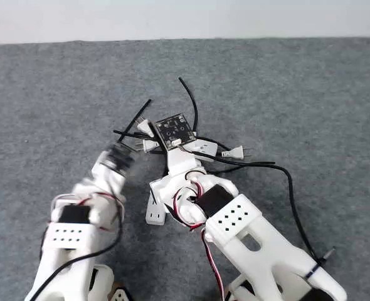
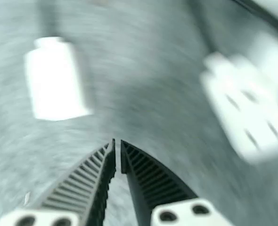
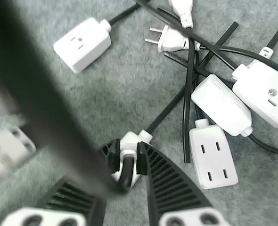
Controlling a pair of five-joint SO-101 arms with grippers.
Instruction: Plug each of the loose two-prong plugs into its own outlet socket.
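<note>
My right gripper [image 3: 128, 151] is shut on the collar and black cord of a small white plug [image 3: 130, 140]; in the high view it [image 1: 174, 149] sits at the tangle of cords. A loose two-prong plug [image 3: 171, 40] lies beyond it, also seen as plug [image 1: 234, 152]. White outlet sockets lie around: one socket [image 3: 82, 44] apart, a second socket [image 3: 214, 163] and a third socket [image 3: 266, 95] by the cords. My left gripper [image 2: 118, 143] is shut with nothing in it, just above the carpet, left of the pile [image 1: 122, 155].
The dark square above the tangle is the camera board on my right gripper. Another white socket [image 1: 155, 211] lies between the two arms. Black cords [image 1: 269, 165] loop out to the right. Grey carpet [image 1: 310, 94] covers the table, open at the back and sides.
</note>
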